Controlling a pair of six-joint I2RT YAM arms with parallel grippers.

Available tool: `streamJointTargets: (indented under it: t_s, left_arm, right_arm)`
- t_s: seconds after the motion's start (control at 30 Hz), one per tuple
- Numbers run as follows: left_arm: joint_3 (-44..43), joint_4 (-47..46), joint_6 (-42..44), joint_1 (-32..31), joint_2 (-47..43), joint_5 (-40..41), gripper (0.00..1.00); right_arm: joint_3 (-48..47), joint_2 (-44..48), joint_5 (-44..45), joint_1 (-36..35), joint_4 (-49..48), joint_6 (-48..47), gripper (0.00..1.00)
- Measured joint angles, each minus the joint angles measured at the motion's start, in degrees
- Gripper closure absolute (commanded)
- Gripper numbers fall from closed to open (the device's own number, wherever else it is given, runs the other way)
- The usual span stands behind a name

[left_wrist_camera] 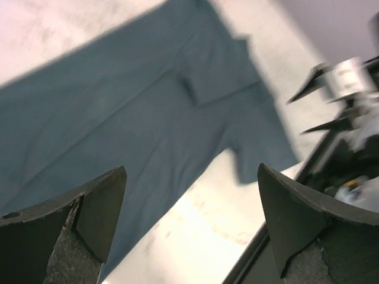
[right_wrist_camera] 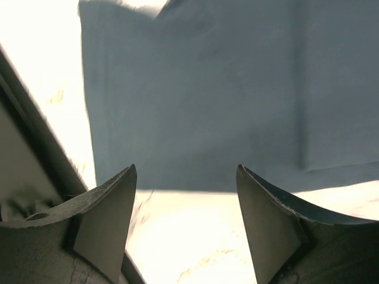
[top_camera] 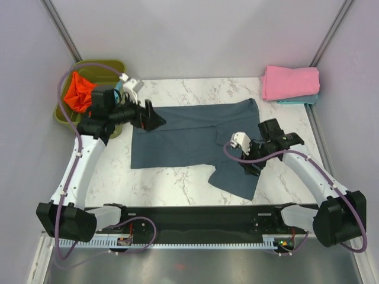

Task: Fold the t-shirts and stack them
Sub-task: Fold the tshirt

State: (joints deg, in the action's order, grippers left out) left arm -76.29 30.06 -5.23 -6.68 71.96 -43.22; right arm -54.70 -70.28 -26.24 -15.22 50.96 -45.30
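The large dark slate blue-grey t-shirt (top_camera: 189, 136) lies spread on the marble table, one sleeve reaching toward the near edge. It also shows in the left wrist view (left_wrist_camera: 148, 100) and the right wrist view (right_wrist_camera: 207, 89). My left gripper (top_camera: 157, 121) hovers over the shirt's far left corner, open and empty (left_wrist_camera: 190, 171). My right gripper (top_camera: 249, 167) hovers over the near right sleeve, open and empty (right_wrist_camera: 186, 168). A folded pink t-shirt (top_camera: 290, 81) lies on a teal one (top_camera: 299, 100) at the back right. An orange-red t-shirt (top_camera: 80, 92) sits in the bin.
The olive-green plastic bin (top_camera: 109, 64) stands at the back left corner of the table. The marble table (top_camera: 172, 183) shows bare in front of the shirt. A black base rail (top_camera: 195, 216) runs along the near edge. Walls enclose the sides and back.
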Motion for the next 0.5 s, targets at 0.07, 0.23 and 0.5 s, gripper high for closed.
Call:
streamJointTargets:
  t_s: [0.07,0.23,0.5]
  left_arm:
    - [7.04,3.37,7.87,-0.55,-2.78,6.12,0.1]
    - [23.34,4.66,18.21,-0.37,-3.13,22.58,0.16]
    - [30.82,3.61,23.19,-0.31,-3.32,34.34,0.09]
  right_arm:
    - [5.03,2.36,0.76,-0.35,1.16,-4.55,0.27]
    - [17.0,14.91,2.78,-0.72,3.26,-16.87,0.28]
    - [26.27,32.98,2.32,-0.81,9.9,-37.35,0.28]
